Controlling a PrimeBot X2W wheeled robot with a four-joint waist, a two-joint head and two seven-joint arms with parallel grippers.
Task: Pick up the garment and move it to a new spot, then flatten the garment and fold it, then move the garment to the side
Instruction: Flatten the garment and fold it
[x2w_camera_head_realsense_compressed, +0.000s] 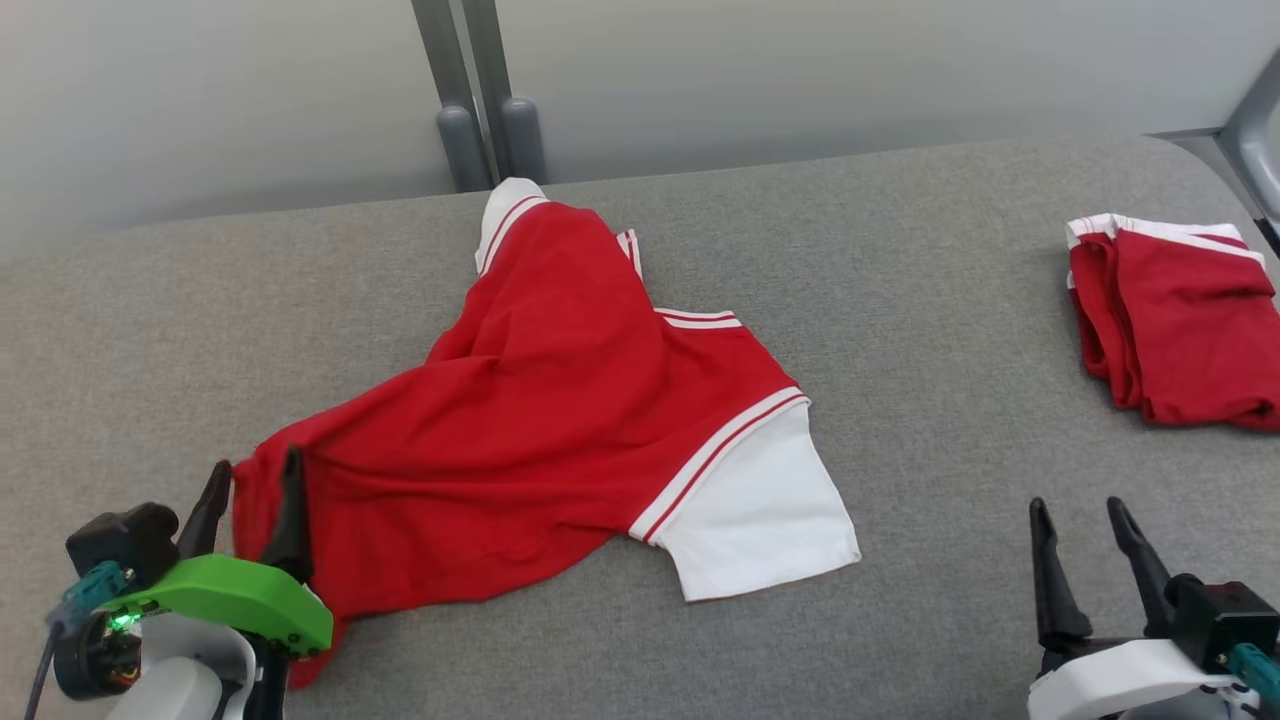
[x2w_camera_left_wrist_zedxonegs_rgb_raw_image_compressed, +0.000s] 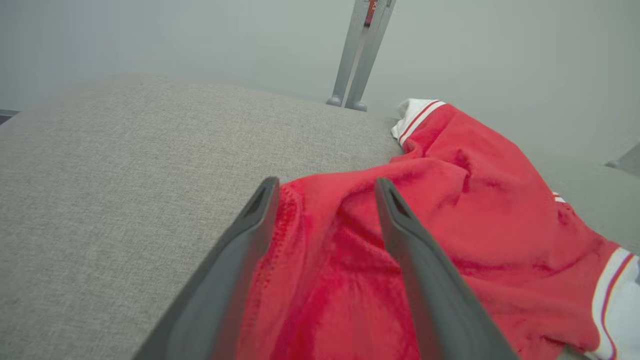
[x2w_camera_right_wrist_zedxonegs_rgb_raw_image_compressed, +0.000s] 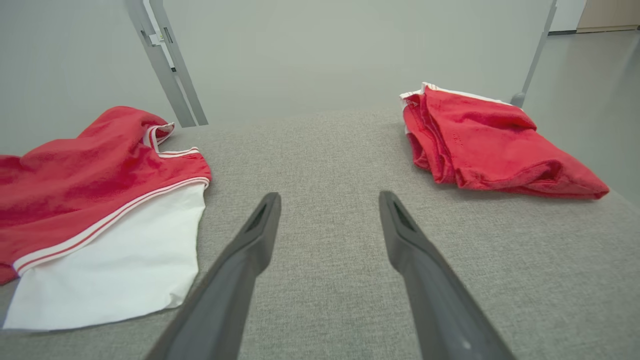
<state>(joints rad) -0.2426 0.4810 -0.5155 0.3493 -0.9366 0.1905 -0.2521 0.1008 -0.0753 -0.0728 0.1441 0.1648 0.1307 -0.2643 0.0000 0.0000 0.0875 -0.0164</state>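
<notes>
On grey cloth (x2w_camera_head_realsense_compressed: 900, 300) sprawls a crumpled red-and-white garment (x2w_camera_head_realsense_compressed: 540, 400).

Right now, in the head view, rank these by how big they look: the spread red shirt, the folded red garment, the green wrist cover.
1. spread red shirt, by far the largest.
2. folded red garment, cut off by the right edge.
3. green wrist cover, smallest, though nearness to the camera inflates it.
</notes>
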